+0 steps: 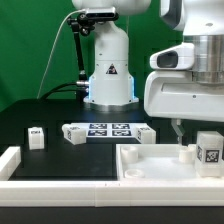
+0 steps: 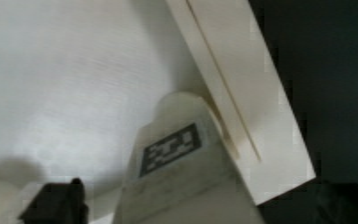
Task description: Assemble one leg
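In the wrist view a white leg point(image 2: 172, 150) with a black-and-white tag stands on the large white tray-like piece point(image 2: 69, 80), beside its raised rim. It reaches up between my gripper's point(image 2: 197, 208) two dark fingers, with a gap showing on each side, so the jaws are open around it. In the exterior view the gripper point(image 1: 178, 130) hangs over the right part of the tray-like piece point(image 1: 150, 162), just above a small white post point(image 1: 185, 153). A tagged leg point(image 1: 208, 150) stands at the exterior view's right, and another leg point(image 1: 36, 137) stands at the left.
The marker board point(image 1: 100, 131) lies on the black table behind the tray-like piece. The robot base point(image 1: 108, 70) stands at the back. A white raised border point(image 1: 10, 162) runs along the front left.
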Available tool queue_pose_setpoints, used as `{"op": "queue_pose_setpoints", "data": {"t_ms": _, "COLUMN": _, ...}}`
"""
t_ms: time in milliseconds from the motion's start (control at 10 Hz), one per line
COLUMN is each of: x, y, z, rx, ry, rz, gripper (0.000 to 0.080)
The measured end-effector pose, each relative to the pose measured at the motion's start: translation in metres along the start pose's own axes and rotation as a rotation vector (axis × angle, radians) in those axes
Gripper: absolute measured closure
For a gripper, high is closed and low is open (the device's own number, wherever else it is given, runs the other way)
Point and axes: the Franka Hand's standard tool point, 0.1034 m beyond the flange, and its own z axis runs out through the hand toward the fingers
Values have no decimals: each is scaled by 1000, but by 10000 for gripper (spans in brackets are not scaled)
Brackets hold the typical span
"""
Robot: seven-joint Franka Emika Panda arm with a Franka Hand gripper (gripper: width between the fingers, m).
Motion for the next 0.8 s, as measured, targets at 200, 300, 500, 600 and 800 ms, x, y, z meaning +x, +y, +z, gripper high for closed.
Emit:
{"op": "queue_pose_setpoints", "data": {"t_ms": 200, "x": 2, "y": 4, "z": -1, "rx": -2, "ry": 2, "rz": -282, "gripper": 150}}
{"op": "queue_pose_setpoints", "data": {"t_ms": 300, "x": 3, "y": 5, "z": 0, "rx": -2, "ry": 5, "rz": -338, "gripper": 150}}
{"op": "queue_pose_setpoints", "data": {"t_ms": 500, "x": 4, "y": 6, "z": 0, "rx": -9, "ry": 6, "rz": -418, "gripper": 279}}
{"op": "queue_pose_setpoints", "data": {"t_ms": 600, "x": 4, "y": 6, "z": 0, "rx": -9, "ry": 6, "rz": -416, "gripper": 279}}
{"op": "queue_pose_setpoints", "data": {"t_ms": 800, "x": 4, "y": 6, "z": 0, "rx": -8, "ry": 6, "rz": -375, "gripper": 508}}
